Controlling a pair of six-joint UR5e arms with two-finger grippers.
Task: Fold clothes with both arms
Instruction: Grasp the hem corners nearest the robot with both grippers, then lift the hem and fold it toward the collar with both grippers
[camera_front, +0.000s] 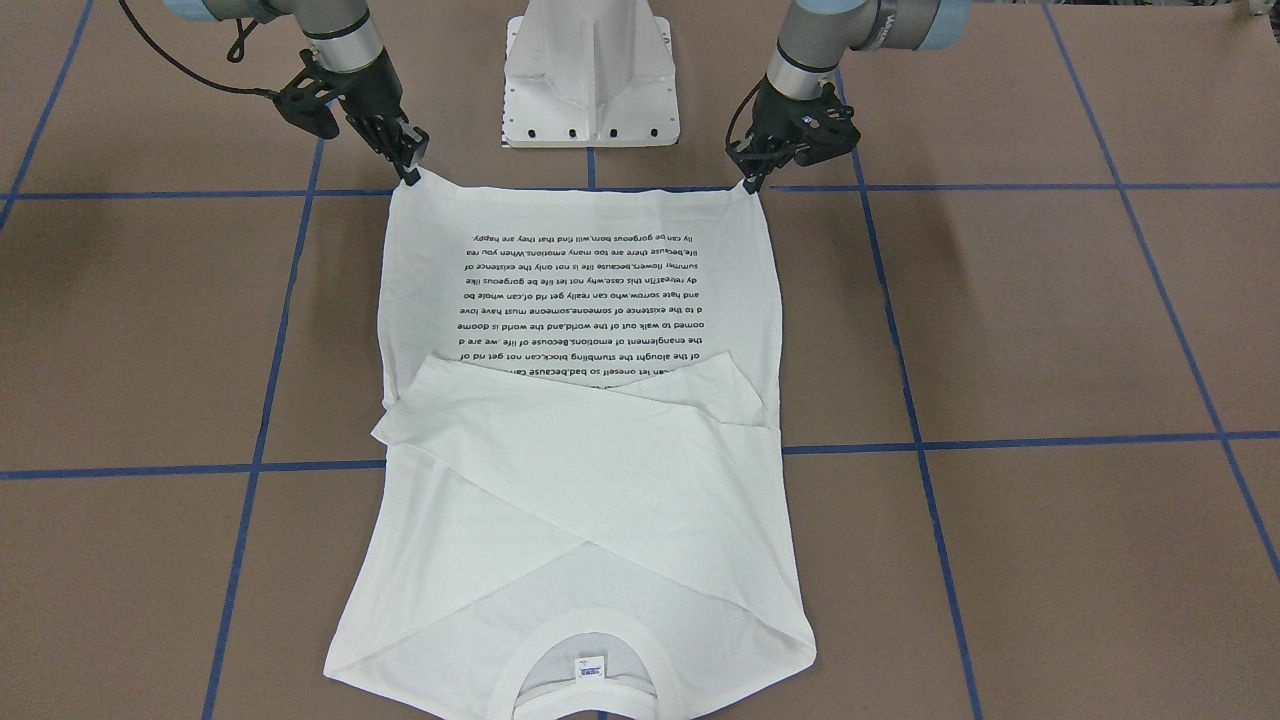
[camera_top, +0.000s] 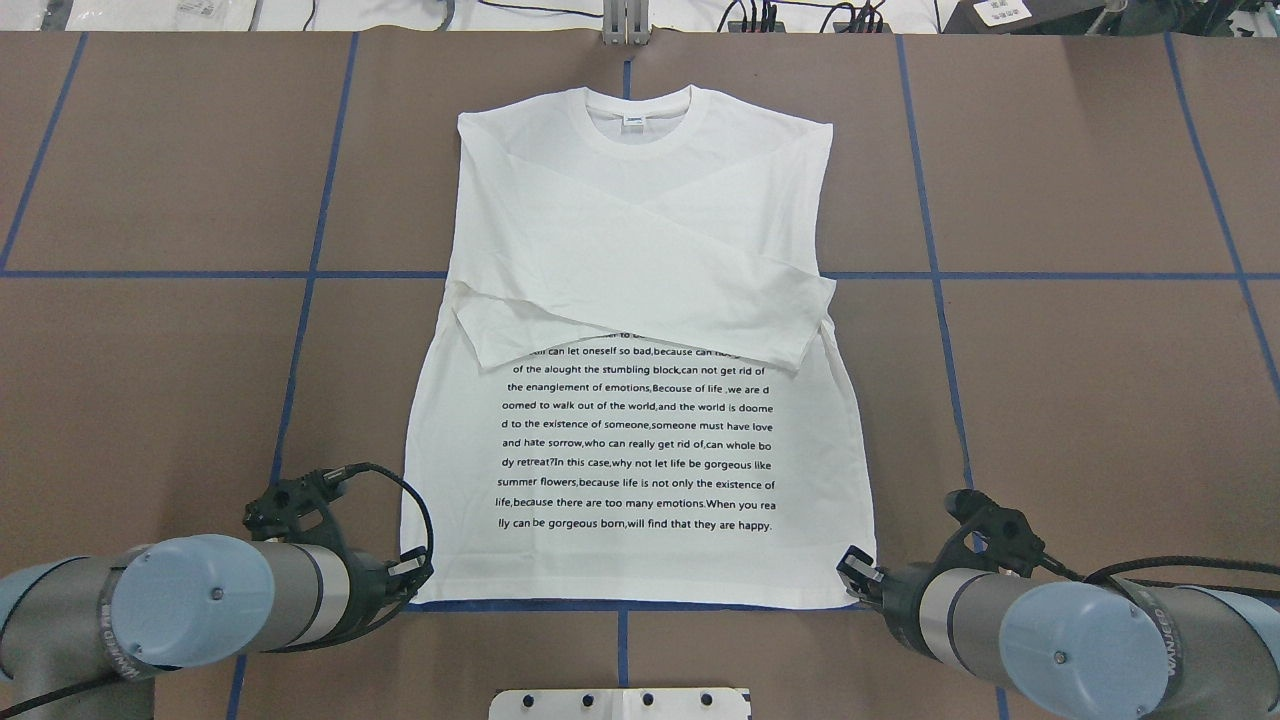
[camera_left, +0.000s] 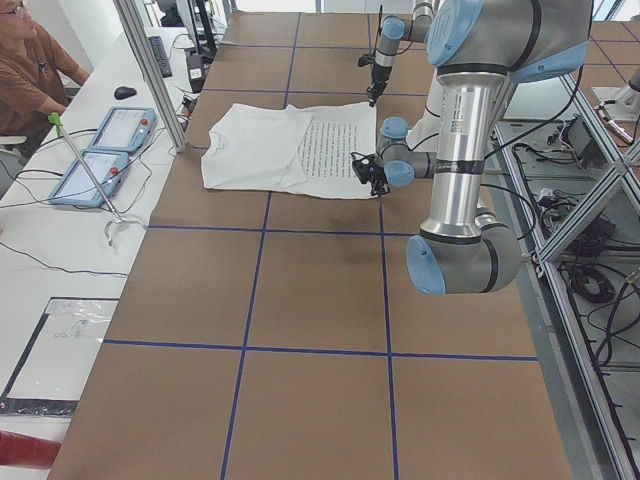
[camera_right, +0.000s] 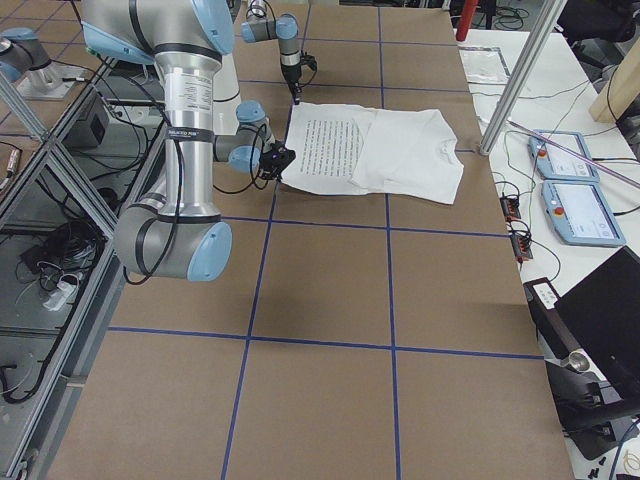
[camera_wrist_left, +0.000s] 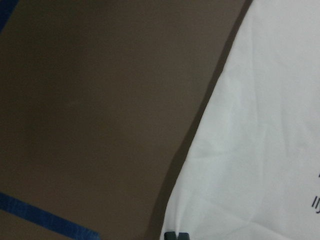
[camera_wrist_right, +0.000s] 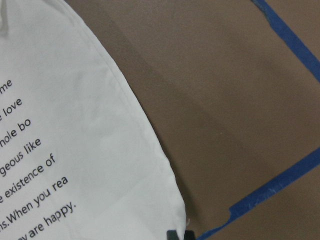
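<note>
The white long-sleeved shirt (camera_front: 580, 480) (camera_top: 640, 250) lies flat on the brown table, print side up. Its sleeves are crossed over the chest and the collar (camera_top: 637, 125) points away from me. Black text (camera_top: 640, 440) covers the lower half. My left gripper (camera_front: 748, 183) (camera_top: 420, 580) pinches the left corner of the hem, shut on the cloth. At the right hem corner my right gripper (camera_front: 411, 175) (camera_top: 850, 578) is shut on it too. Both corners rise to small peaks. The wrist views show shirt fabric (camera_wrist_left: 260, 150) (camera_wrist_right: 75, 150) right at the fingertips.
The white pedestal base (camera_front: 590, 80) stands between the arms, just behind the hem. Blue tape lines (camera_top: 300, 275) grid the table. A person (camera_left: 30, 60) sits past the far table edge beside two control pendants (camera_left: 110, 130) and a metal post (camera_left: 150, 70).
</note>
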